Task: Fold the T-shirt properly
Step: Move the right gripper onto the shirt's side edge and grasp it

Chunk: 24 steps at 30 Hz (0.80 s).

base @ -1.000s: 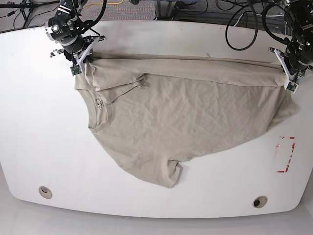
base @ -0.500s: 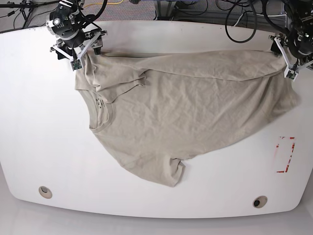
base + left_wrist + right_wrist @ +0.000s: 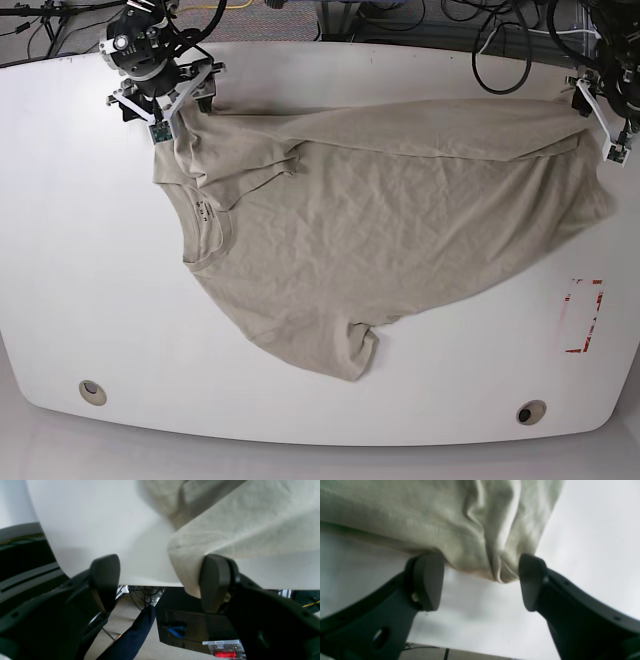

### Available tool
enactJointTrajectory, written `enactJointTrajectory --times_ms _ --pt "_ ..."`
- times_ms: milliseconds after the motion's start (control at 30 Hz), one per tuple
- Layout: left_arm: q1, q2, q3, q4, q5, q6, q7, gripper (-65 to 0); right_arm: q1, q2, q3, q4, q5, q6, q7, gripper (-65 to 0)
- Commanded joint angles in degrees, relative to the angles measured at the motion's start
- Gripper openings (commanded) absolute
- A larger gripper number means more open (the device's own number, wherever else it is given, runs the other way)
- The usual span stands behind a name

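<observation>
The beige T-shirt (image 3: 380,220) lies spread and wrinkled on the white table (image 3: 90,280), collar to the left, one sleeve pointing at the front edge. My right gripper (image 3: 165,112) stands at the shirt's far left corner. In the right wrist view it (image 3: 480,582) is open, with a bunched fold of the T-shirt (image 3: 470,517) just beyond its fingertips. My left gripper (image 3: 603,125) is at the far right corner. In the left wrist view it (image 3: 160,582) is partly open, and a corner of the T-shirt (image 3: 237,525) drapes against one finger (image 3: 215,580).
A red-marked rectangle (image 3: 583,315) is on the table at the right. Two round holes (image 3: 92,391) (image 3: 531,411) sit near the front edge. Cables hang behind the table's far edge. Below that edge are a black case and a clear box (image 3: 222,648).
Both grippers have opened and let go of the shirt's far edge. Both arms drew back toward the table's far side, and the far edge now lies farther back.
</observation>
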Motion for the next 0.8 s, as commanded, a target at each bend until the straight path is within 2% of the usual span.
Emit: enactJointTrajectory --times_ms 0,300,400,567,767 --pt "-1.48 -1.20 -1.31 1.13 -0.05 0.07 -0.73 -20.4 -2.07 0.64 0.42 1.15 0.31 -0.10 0.74 -20.5" --pt "-4.11 -1.20 -5.97 1.13 -0.05 0.07 -0.64 -20.4 -1.45 2.75 3.85 1.15 0.48 -0.10 0.74 -20.5" --pt "-4.73 -1.29 -6.23 1.22 -0.23 0.07 -0.64 -20.4 0.48 2.92 4.47 1.15 0.31 -0.10 0.65 -20.5" --pt "-4.99 -1.11 -6.32 4.47 -0.31 0.07 -0.64 -20.4 3.29 6.09 4.82 0.80 0.39 -0.10 0.65 -20.5" --pt "-4.99 -0.85 -6.06 4.64 -0.31 0.07 -0.46 -20.4 10.15 6.35 4.82 -2.72 0.31 -0.10 0.65 -20.5"
